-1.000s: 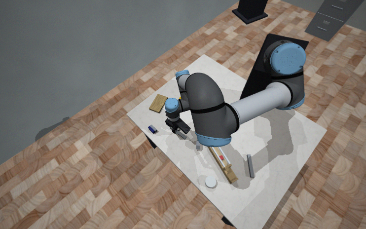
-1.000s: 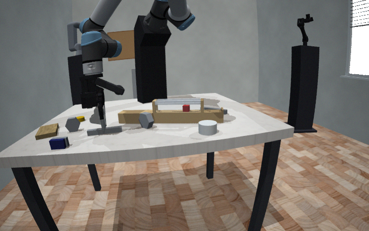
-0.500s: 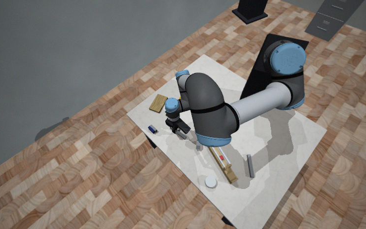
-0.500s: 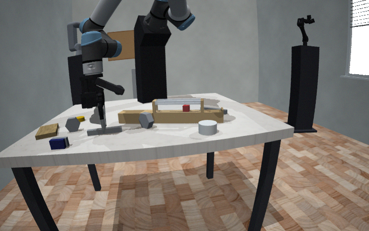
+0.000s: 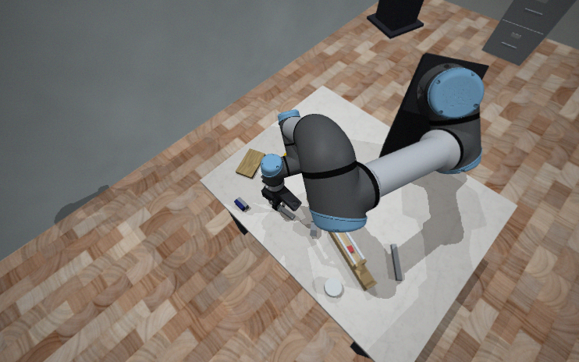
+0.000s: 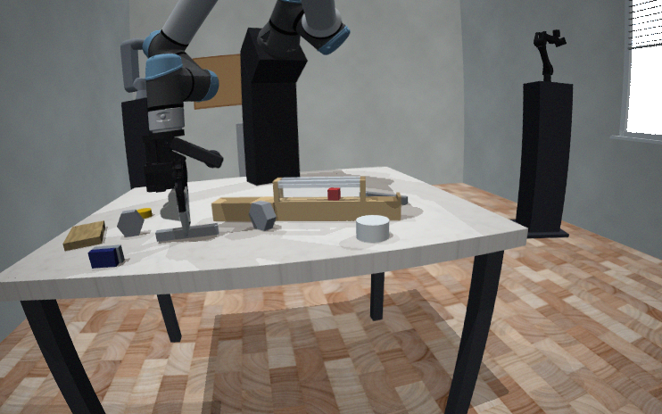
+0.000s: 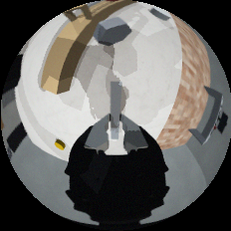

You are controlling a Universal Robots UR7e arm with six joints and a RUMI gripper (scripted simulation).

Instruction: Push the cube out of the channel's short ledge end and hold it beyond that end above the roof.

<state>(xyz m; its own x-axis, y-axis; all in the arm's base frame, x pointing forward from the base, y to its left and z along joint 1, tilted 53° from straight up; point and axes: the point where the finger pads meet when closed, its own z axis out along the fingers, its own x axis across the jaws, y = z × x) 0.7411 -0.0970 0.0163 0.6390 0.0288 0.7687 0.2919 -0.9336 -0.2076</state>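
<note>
The red cube sits inside the wooden channel under its clear roof, about midway along; it also shows in the top view. My gripper is left of the channel and points down. It is shut on the upright stem of a grey T-shaped tool, whose crossbar is down at the table top. In the wrist view the fingers clamp the grey stem, and the channel curves along the upper left.
A grey hexagonal block stands by the channel's left end and another stands farther left. Also on the table are a white cylinder, a blue block, a wooden plate, a yellow disc and a grey bar.
</note>
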